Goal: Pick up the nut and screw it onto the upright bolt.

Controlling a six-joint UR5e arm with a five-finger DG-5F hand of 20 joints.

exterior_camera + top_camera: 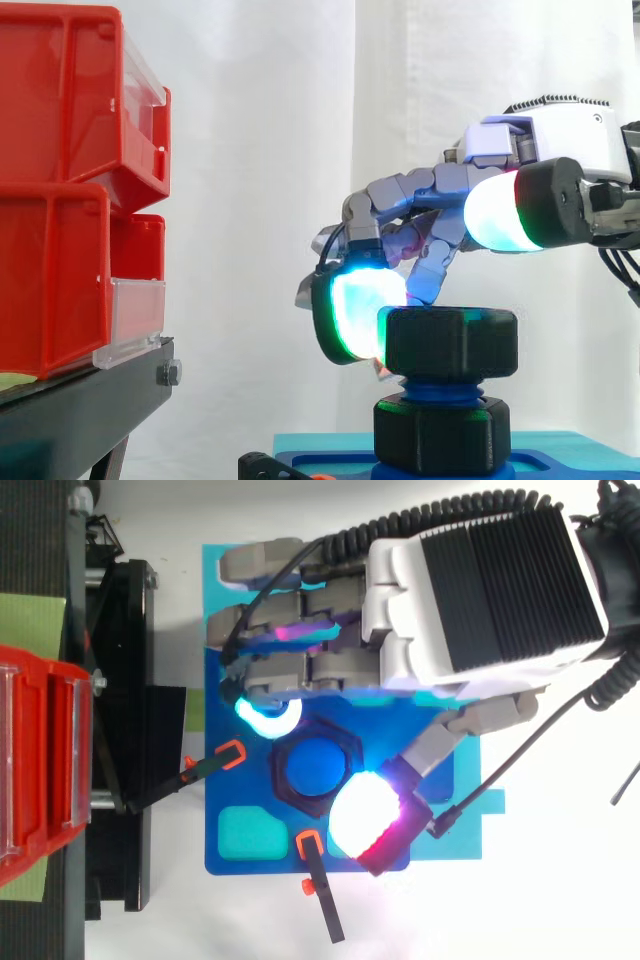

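Item: my hand (480, 590) at black nut (452, 342) atop upright blue bolt (315, 767); blue base plate (225, 780), white counter (560, 880), white curtain (260, 150), red bins (60, 200).

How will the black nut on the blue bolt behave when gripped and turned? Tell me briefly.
The nut looks like thick, rigid plastic, so it probably won't flex. Its flat hex sides should give grip rather than let it roll. Sitting on the threads of the bolt, it likely spins but resists a sideways push.
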